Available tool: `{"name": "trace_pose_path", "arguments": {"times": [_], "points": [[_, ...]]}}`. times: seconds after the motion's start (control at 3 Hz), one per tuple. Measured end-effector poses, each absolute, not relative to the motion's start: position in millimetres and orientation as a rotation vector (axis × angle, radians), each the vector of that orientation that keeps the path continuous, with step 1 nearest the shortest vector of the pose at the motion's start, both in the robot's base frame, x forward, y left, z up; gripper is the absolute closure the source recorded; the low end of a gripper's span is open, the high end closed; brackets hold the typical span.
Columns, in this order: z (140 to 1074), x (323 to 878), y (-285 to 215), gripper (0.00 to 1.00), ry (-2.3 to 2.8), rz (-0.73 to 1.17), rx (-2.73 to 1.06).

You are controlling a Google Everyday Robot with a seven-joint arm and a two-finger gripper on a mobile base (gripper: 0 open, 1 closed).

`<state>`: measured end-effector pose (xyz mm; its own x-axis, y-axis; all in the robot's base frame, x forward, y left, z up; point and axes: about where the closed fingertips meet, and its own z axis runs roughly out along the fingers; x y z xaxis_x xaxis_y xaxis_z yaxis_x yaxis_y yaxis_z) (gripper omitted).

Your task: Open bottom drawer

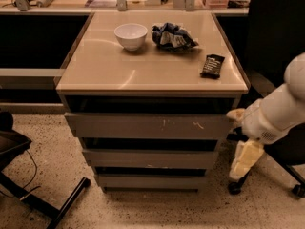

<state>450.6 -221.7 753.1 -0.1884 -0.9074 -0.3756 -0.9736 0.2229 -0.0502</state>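
The bottom drawer point(151, 181) is the lowest and smallest-looking of three plain grey handleless fronts in the cabinet, close to the floor and pushed in. Above it are the mid-sized front point(150, 159) and the widest front with white scratches point(147, 126). My gripper point(244, 160) hangs on the white arm point(281, 109) just right of the cabinet, level with the middle drawer and a little above the bottom one. It touches no drawer.
On the beige cabinet top point(143, 70) are a white bowl point(130, 35), a crumpled blue bag point(172, 36) and a dark snack bar point(212, 65). A black office chair point(279, 42) stands at the right behind the arm. Another chair's base point(28, 185) is at the lower left.
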Motion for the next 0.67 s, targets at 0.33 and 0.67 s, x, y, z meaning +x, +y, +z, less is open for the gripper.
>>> {"name": "trace_pose_path", "arguments": {"times": [0.33,0.67], "points": [[653,451,-231,0.00,2.199,0.399,-1.667],[577,438,-244,0.00,2.224,0.439,-1.553]]}}
